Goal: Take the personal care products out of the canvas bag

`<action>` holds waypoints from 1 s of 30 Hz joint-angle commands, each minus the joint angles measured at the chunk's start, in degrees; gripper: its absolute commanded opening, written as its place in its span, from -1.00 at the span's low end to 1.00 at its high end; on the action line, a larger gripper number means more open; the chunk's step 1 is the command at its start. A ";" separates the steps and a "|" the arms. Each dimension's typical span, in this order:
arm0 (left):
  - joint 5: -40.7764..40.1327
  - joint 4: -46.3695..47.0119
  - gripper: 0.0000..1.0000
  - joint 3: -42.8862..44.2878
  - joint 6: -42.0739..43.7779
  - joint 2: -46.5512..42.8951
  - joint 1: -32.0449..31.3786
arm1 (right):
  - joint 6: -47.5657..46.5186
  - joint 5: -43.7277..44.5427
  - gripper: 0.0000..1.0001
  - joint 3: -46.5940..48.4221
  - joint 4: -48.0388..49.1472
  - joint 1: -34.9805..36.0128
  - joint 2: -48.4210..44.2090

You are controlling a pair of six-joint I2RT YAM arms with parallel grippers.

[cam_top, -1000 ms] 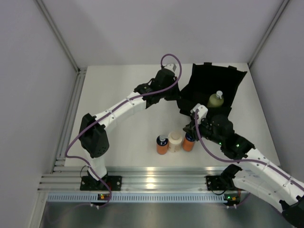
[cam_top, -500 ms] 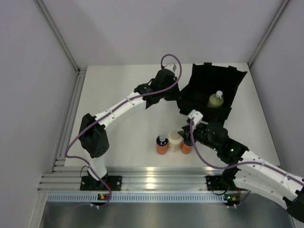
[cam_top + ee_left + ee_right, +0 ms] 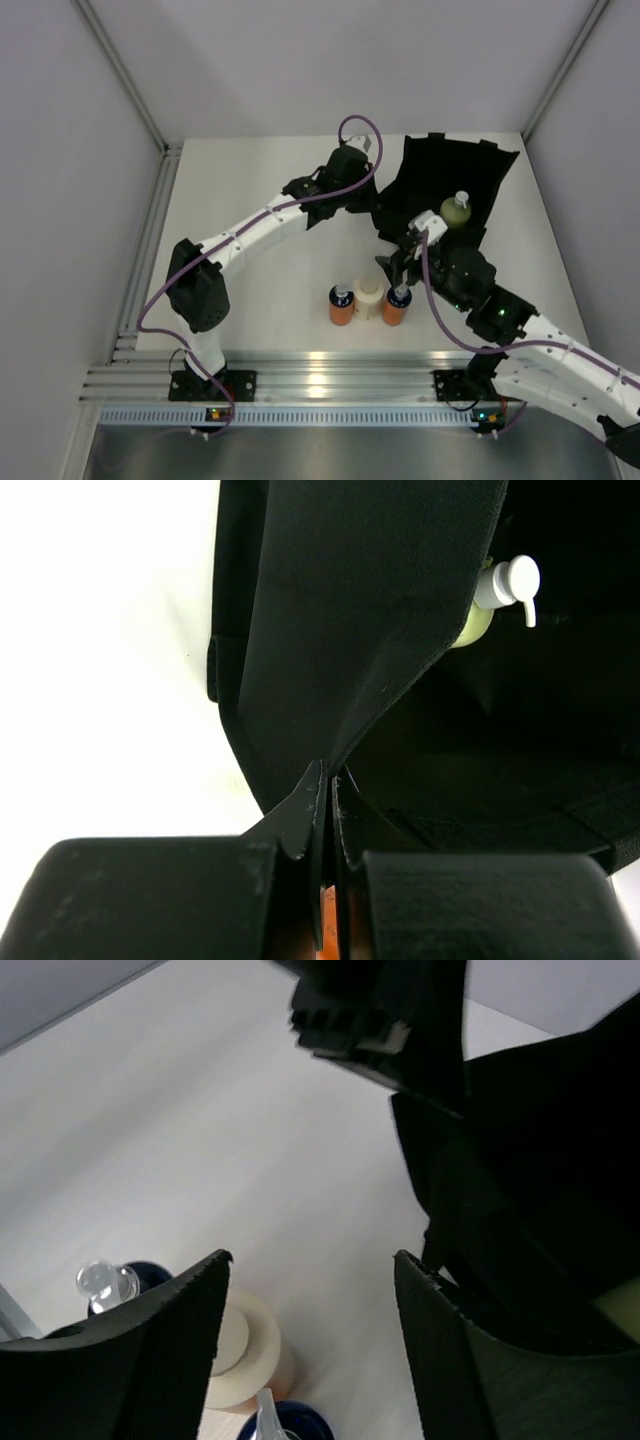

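The black canvas bag [image 3: 440, 175] stands open at the back right of the table. My left gripper [image 3: 377, 208] is shut on its near-left fabric edge [image 3: 330, 770]. A yellow-green bottle with a white pump top [image 3: 455, 211] is inside the bag, its pump [image 3: 512, 583] also showing in the left wrist view. Out on the table stand an orange bottle [image 3: 341, 305], a beige cylinder [image 3: 369, 297] and a second orange bottle [image 3: 396, 306] in a row. My right gripper [image 3: 399, 272] hangs open just above that second bottle, holding nothing. Its fingers [image 3: 175, 1330] frame the beige cylinder [image 3: 245, 1345].
The three bottles stand close together near the front rail [image 3: 320, 380]. The bag's left wall [image 3: 520, 1190] is right beside my right gripper. My left arm [image 3: 260, 225] crosses the table diagonally from the front left.
My right gripper set the orange bottle down beside the beige cylinder, opened, and lifted off it. The left gripper and bag have not moved.
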 commanded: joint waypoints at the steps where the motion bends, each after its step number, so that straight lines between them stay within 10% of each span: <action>1: 0.55 -0.08 -1.00 -0.33 0.16 -2.20 0.06 | 5.36 13.35 0.36 11.16 -4.73 1.06 1.95; 8: 3.19 2.03 -1.00 -0.15 -2.56 -2.20 -0.12 | 17.31 31.59 0.44 27.44 -20.74 -3.42 12.76; 16: 2.14 3.61 -1.00 -0.77 -3.09 -2.11 -1.17 | 21.45 28.08 0.44 32.91 -27.78 -21.34 20.59; 30: 0.81 4.32 -1.00 2.92 5.42 0.70 -0.82 | 16.63 20.26 0.48 39.14 -25.59 -29.00 29.02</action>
